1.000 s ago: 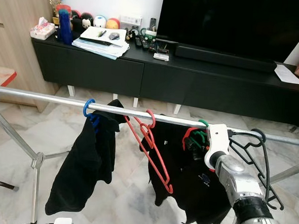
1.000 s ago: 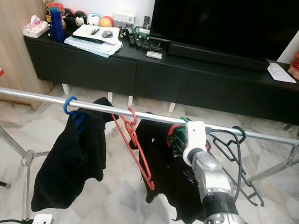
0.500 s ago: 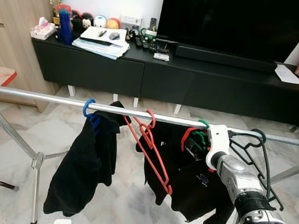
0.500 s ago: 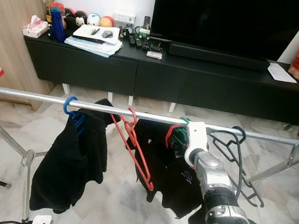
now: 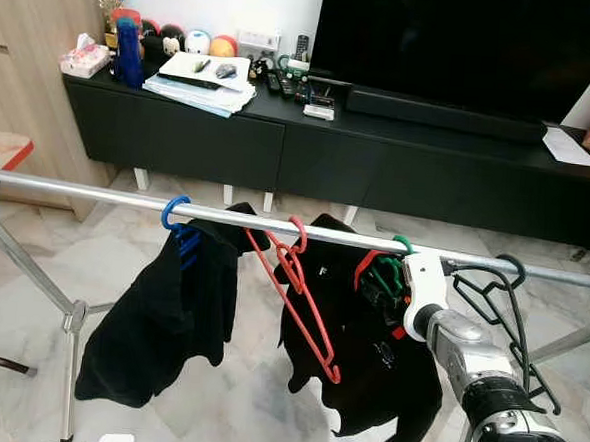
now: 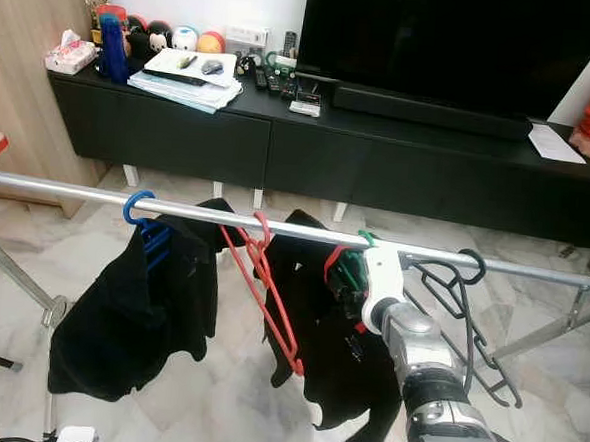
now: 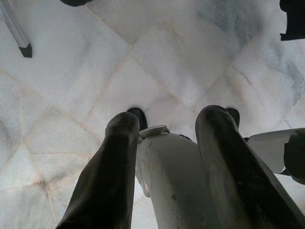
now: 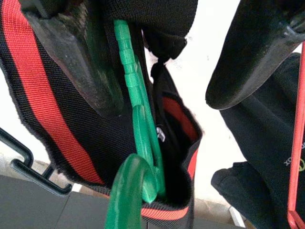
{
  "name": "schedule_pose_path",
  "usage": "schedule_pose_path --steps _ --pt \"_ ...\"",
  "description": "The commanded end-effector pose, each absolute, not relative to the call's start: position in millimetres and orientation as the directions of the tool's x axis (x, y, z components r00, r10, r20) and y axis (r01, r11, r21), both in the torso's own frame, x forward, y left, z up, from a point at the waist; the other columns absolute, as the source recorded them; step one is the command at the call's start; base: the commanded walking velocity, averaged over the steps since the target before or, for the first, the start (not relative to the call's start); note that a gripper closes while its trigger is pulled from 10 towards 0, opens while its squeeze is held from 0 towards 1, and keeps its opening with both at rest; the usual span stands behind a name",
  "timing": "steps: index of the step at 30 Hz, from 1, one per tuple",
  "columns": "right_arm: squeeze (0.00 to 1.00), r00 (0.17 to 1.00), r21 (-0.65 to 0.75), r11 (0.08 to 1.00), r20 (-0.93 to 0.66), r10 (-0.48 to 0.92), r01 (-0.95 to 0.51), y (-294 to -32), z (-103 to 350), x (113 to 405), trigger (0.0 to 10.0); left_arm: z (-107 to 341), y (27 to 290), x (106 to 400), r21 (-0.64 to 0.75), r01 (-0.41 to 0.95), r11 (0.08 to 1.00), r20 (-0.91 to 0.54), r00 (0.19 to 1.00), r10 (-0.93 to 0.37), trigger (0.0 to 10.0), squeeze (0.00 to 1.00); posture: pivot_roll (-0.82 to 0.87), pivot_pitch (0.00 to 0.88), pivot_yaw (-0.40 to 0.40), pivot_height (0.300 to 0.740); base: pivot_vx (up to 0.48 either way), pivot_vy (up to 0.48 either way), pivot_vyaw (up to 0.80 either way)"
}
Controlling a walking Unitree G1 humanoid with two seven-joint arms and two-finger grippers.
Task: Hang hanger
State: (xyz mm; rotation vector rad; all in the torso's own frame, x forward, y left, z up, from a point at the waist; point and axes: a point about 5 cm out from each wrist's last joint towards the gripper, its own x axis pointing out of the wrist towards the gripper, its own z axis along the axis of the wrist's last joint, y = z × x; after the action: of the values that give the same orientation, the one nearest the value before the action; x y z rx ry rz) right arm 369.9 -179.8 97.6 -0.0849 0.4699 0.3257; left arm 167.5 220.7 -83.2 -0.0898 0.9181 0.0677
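— Where's the hanger from your seat?

— The green hanger (image 8: 138,119) has its hook over the metal rail (image 5: 96,195) of the drying rack, toward the rail's right end, with a black garment with red trim (image 5: 367,356) hanging from it. My right gripper (image 8: 157,62) is up at that spot, just under the rail. In the right wrist view the two black fingers (image 8: 71,57) are spread, one on each side of the hanger's neck and the collar; one finger lies against the fabric, the other stands clear of it.

— What else hangs on that rail?

— Going left from the green one: an empty red hanger (image 5: 296,291), tilted, then a blue hanger (image 5: 178,224) carrying a black shirt (image 5: 164,313). To the right of my gripper hang some empty black hangers (image 5: 500,304).

— And the left arm?

— It hangs idle. In its wrist view the left gripper (image 7: 167,129) points down at the marble floor (image 7: 95,71), its fingers apart with nothing between them.

— Behind the rack?

— A black TV cabinet (image 5: 230,137) under a television (image 5: 456,41).
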Motion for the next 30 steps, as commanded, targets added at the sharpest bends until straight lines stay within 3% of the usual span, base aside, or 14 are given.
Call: schedule_pose_path --steps 1,8,21,22,23,24,30 --pt "0.00 0.836 -0.012 0.944 -0.468 0.286 -0.330 -180 97 370 10.0 -89 218 157 -0.056 -0.105 0.993 -0.820 0.572 0.014 10.0 0.00 -0.01 0.097 -0.086 0.740 0.000 0.000 0.00" --pt "0.00 0.868 0.041 0.947 -0.390 0.308 -0.318 -173 107 376 10.0 -89 216 158 -0.058 -0.107 0.993 -0.820 0.572 0.014 10.0 0.00 -0.01 0.091 -0.087 0.740 0.000 0.000 0.00" --pt "0.00 0.868 0.025 0.963 -0.427 0.253 -0.268 -177 104 377 10.0 -91 222 149 -0.057 -0.117 0.991 -0.828 0.560 0.018 10.0 0.00 -0.01 0.100 -0.089 0.740 0.000 0.000 0.00" --pt "0.00 0.869 0.026 0.966 -0.431 0.244 -0.259 -178 103 376 8.6 -91 222 149 -0.058 -0.118 0.991 -0.828 0.560 0.018 10.0 0.00 -0.01 0.101 -0.090 0.740 0.000 0.000 0.00" --pt "0.00 0.870 0.028 0.967 -0.432 0.240 -0.253 -178 102 376 3.4 -90 223 150 -0.058 -0.119 0.991 -0.828 0.560 0.019 10.0 0.00 0.00 0.102 -0.090 0.740 0.000 0.000 0.00" --pt "0.00 0.870 0.030 0.967 -0.430 0.242 -0.254 -178 102 376 0.0 -90 223 151 -0.058 -0.120 0.991 -0.828 0.561 0.019 10.0 0.00 -0.01 0.103 -0.089 0.740 0.000 0.000 0.00" --pt "0.00 0.870 0.034 0.965 -0.425 0.251 -0.261 -176 103 377 0.0 -88 222 157 -0.057 -0.119 0.991 -0.824 0.566 0.020 10.0 0.00 0.00 0.105 -0.089 0.740 0.000 0.000 0.00"
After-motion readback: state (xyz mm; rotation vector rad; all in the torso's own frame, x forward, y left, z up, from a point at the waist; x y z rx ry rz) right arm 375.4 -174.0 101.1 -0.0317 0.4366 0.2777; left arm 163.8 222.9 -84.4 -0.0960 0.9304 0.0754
